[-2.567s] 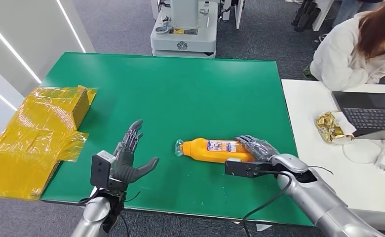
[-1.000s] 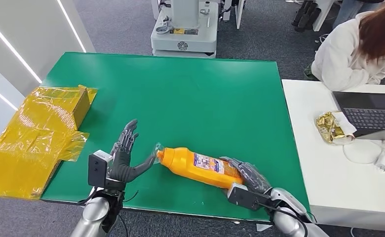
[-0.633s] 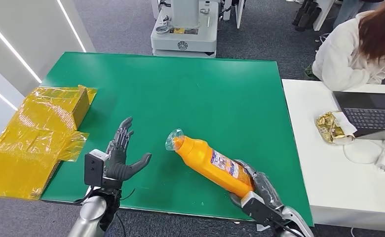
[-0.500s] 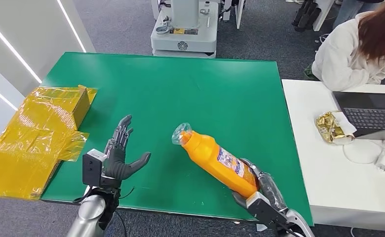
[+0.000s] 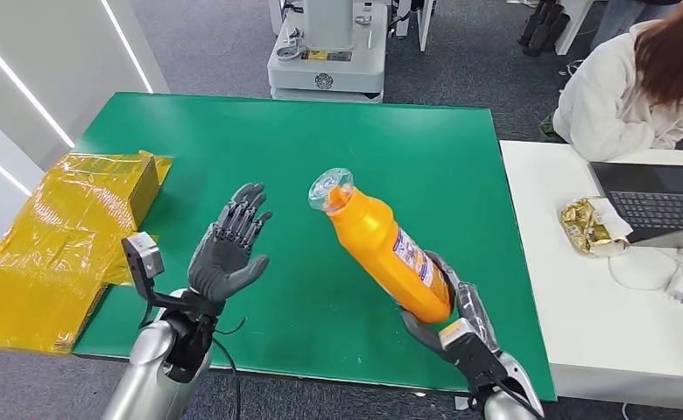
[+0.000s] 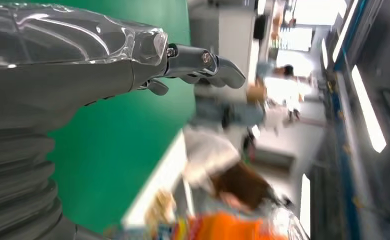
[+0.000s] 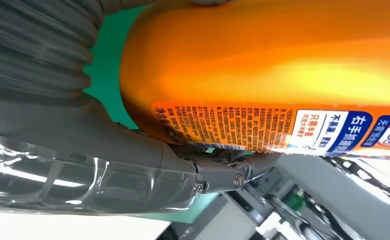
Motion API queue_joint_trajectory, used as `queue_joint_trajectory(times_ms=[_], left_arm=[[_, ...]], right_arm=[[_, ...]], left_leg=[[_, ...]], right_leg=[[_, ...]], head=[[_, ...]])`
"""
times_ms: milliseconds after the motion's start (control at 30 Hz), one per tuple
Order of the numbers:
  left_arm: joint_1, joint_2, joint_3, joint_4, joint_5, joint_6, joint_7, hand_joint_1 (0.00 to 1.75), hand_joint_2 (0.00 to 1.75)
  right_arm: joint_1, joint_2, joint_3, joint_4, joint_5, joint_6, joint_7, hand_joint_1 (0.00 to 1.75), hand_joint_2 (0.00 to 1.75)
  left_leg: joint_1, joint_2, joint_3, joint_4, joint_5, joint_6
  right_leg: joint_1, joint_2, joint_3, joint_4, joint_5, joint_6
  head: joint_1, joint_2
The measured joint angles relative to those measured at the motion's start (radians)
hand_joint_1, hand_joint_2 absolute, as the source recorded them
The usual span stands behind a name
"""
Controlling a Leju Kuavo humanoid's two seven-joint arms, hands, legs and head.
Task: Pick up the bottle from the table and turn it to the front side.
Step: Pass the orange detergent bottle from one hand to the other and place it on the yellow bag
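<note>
Right hand [image 5: 450, 324] grips the orange bottle [image 5: 384, 248] by its base, tilted above the green table [image 5: 338, 140]; left hand [image 5: 230, 249] spread, holding nothing.

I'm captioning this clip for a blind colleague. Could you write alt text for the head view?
The robot's right hand holds an orange bottle by its base, tilted above a green table, its clear-capped neck pointing up and away. The left hand is raised, open, beside it. Yellow wrapped cardboard lies at the table's left edge; a person sits at a laptop on the right.
</note>
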Motion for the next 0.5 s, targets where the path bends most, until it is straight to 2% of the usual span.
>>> queue_joint_trajectory(times_ms=[67,200,500], left_arm=[[-0.032,0.001,-0.017,0.001,0.11,-0.028,0.042,0.0,1.75],[-0.073,0.003,-0.041,0.004,0.203,-0.041,0.074,0.0,1.75],[-0.185,0.005,-0.085,0.007,0.241,0.008,0.098,0.0,1.75]], right_arm=[[-0.038,0.018,0.003,0.01,-0.001,0.005,-0.006,1.75,1.75],[-0.097,0.041,0.009,0.028,0.0,0.014,-0.016,1.75,1.75],[-0.272,0.087,0.096,0.106,0.011,0.047,-0.001,1.75,1.75]], left_leg=[[0.0,0.0,0.0,0.0,0.0,0.0],[0.0,0.0,0.0,0.0,0.0,-0.001],[0.0,0.0,0.0,0.0,0.001,-0.001]], right_leg=[[0.0,0.0,0.0,0.0,0.0,0.0],[0.0,0.0,0.0,0.0,0.0,0.0],[0.0,0.001,0.0,0.0,0.001,0.0]], head=[[0.0,0.0],[0.0,0.0],[0.0,0.0]])
